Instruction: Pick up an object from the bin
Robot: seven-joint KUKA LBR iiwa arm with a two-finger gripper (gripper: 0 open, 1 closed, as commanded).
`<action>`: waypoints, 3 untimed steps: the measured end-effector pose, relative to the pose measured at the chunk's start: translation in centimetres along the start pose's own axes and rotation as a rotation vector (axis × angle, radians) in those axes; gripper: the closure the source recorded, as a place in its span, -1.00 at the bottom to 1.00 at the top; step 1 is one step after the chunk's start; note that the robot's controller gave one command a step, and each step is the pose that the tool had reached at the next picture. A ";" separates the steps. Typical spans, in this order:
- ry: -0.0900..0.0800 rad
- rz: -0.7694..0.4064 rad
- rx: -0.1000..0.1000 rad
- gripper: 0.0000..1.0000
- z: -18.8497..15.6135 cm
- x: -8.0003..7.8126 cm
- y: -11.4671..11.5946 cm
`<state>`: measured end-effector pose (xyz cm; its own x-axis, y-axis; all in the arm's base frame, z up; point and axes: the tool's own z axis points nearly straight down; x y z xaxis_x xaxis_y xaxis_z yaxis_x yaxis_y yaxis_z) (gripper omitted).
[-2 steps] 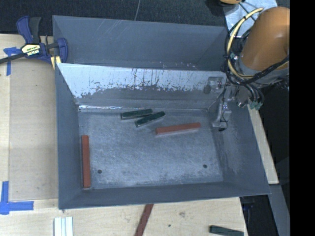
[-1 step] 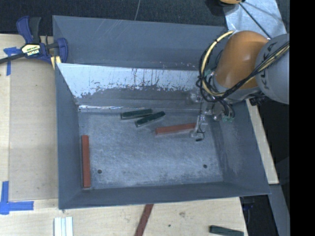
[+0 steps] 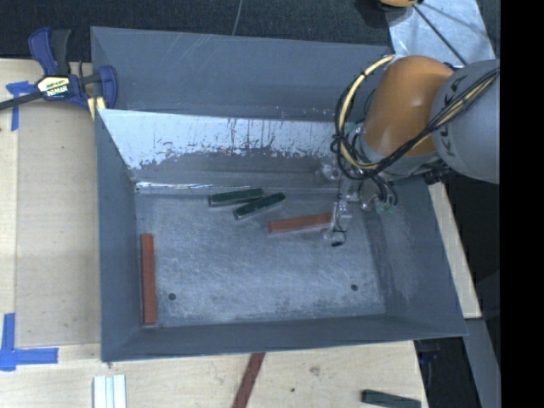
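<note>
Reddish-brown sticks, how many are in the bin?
2. One reddish-brown stick lies right of centre, its end by the gripper; the other stick lies along the left wall. The arm may hide more.

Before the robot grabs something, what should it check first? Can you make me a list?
1. Gripper is down in the bin, at the right end of the reddish-brown bar: ok.
2. That bar lies flat on the floor with nothing on top of it: ok.
3. Dark green sticks lie apart from the bar, up and to the left: ok.
4. Second reddish-brown bar sits by the left wall, out of the way: ok.
5. Gripper is off the bin's right wall: ok.
6. The bar is already gripped: cannot tell.
</note>
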<state>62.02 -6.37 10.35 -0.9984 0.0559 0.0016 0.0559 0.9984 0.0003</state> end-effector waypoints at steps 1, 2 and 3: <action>-0.003 -0.039 0.000 -1.00 -1.0 1.4 1.6; -0.003 -0.052 0.000 -1.00 3.5 1.6 2.6; -0.007 -0.149 0.000 1.00 3.2 2.5 3.7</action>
<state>59.77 -2.50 7.15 -0.9956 -0.0933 -0.0050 -0.0933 0.9956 0.0000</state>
